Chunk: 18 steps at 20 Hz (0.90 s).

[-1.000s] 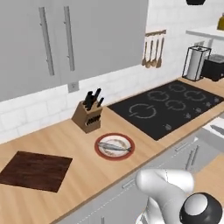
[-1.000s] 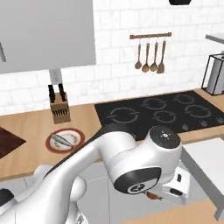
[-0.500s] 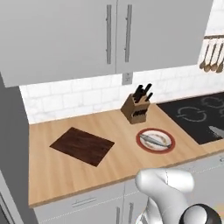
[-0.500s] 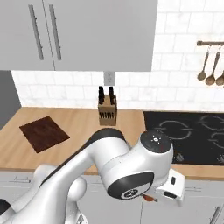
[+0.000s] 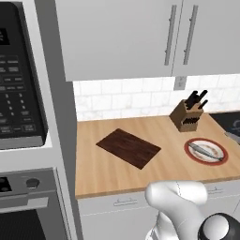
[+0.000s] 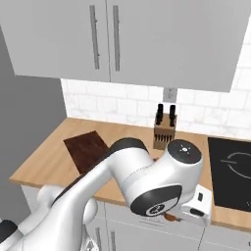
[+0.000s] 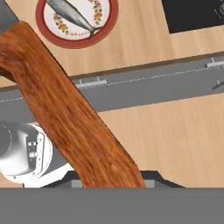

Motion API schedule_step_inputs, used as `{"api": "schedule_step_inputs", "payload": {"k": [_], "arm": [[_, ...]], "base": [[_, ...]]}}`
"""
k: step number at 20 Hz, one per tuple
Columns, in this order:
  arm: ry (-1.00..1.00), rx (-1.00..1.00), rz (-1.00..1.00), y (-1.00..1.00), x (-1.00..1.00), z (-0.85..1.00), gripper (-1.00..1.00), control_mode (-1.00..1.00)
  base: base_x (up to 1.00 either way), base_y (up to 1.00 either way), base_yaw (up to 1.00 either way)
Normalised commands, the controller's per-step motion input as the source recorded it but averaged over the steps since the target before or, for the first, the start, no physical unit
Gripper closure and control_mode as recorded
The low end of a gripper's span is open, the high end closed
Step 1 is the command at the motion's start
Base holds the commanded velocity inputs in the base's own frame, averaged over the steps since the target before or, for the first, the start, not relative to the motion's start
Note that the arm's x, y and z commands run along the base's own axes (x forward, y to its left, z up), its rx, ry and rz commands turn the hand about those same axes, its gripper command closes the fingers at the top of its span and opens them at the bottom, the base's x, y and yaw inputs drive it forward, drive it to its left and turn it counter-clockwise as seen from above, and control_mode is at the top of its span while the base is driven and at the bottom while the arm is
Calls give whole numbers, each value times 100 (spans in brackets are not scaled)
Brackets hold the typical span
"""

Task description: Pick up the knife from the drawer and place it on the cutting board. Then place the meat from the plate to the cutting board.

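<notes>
End effector (image 6: pixel 188 215) clamped on knife (image 7: pixel 65 109) off counter edge, cutting board (image 5: pixel 128 147) bare, open counter around

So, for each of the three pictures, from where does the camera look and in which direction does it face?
Left base view: sits behind the arm on its left, facing forward and down at the counter with the cutting board, the plate and the knife block; white arm at lower right.
Right base view: behind on the right, same counter; the arm crosses from lower left.
Hand view: looks along the gripper, shut on the knife, down at the plate and the meat.
Both base views share board and knife block.
</notes>
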Motion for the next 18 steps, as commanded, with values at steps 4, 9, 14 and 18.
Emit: {"api": "schedule_step_inputs", "payload": {"k": [4,9,14,18], "arm": [[-1,-1,3,9,13,5,100,-100],[0,-5,2,74,85,2,100,-100],[1,0,3,99,100,-14,100,-100],[0,0,3,100,100,-36,100,-100]], "base": [[24,21,17],[0,0,0],[0,0,0],[0,0,0]]}}
